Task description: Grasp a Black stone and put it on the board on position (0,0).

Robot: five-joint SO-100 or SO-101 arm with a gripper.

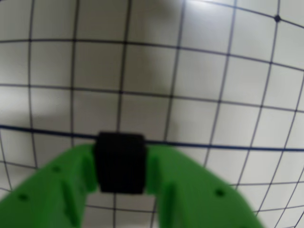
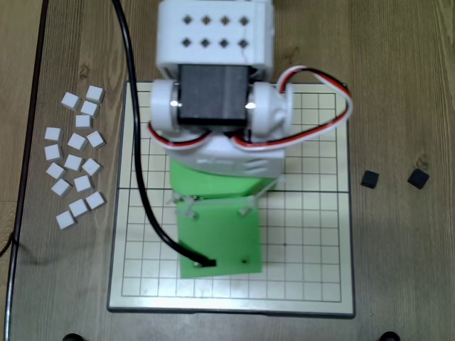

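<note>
In the wrist view my green gripper (image 1: 121, 167) is shut on a Black stone (image 1: 121, 154), a small matte black cube held between the two fingers (image 1: 66, 183). The stone hangs right over the dark middle seam of the board (image 1: 199, 71), a white grid of thin black lines. Position (0,0) does not show: in the overhead view the arm (image 2: 213, 106) covers the middle of the board (image 2: 313, 234), and in the wrist view the stone and fingers cover the crossing below them. One small dot (image 1: 277, 18) shows at the upper right.
Two more black stones (image 2: 369, 179) (image 2: 419, 177) lie on the wooden table right of the board. Several small white cubes (image 2: 75, 160) are scattered left of it. A black cable (image 2: 138, 142) runs down across the board's left half.
</note>
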